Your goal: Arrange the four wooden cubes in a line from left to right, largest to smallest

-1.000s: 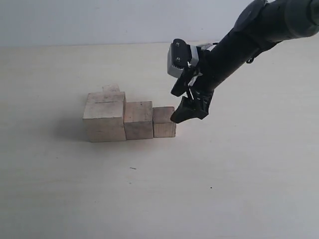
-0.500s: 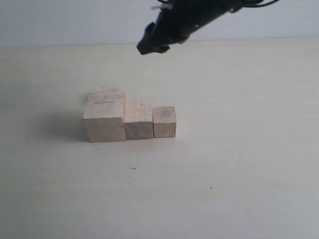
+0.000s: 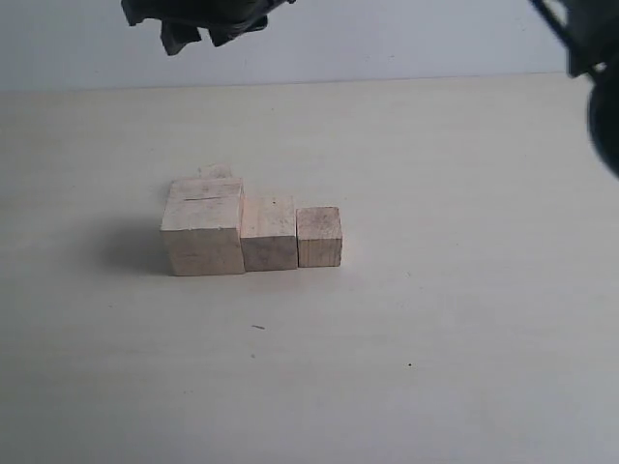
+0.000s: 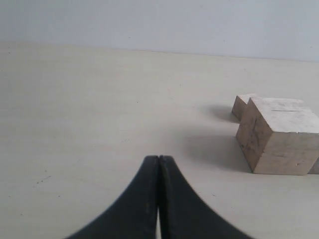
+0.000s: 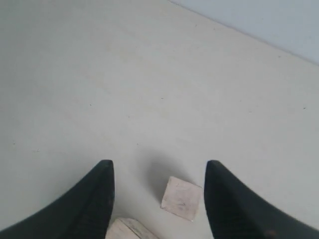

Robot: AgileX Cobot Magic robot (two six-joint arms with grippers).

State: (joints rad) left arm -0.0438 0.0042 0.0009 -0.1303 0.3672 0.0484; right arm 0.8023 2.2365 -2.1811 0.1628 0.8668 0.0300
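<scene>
Three wooden cubes stand touching in a row: the largest cube (image 3: 203, 230) with a thin dark slit on top at the left, a mid-sized cube (image 3: 269, 233), then a smaller cube (image 3: 318, 237). The smallest cube (image 3: 216, 171) sits behind the largest, mostly hidden in the exterior view. My right gripper (image 3: 197, 39) has reached across and hangs high above the back of the table. It is open, and its wrist view shows the smallest cube (image 5: 182, 198) far below, between the jaws. My left gripper (image 4: 158, 159) is shut and empty, well above the table beside the largest cube (image 4: 279, 142).
The pale tabletop (image 3: 435, 338) runs back to a light wall. Part of the right arm (image 3: 602, 87) shows dark and blurred at the right edge of the exterior view. A corner of the largest cube (image 5: 127, 230) shows in the right wrist view.
My right gripper has left the smaller cube at the row's right end, risen, and swung left across the table to high above the smallest cube. The cubes have not moved.
</scene>
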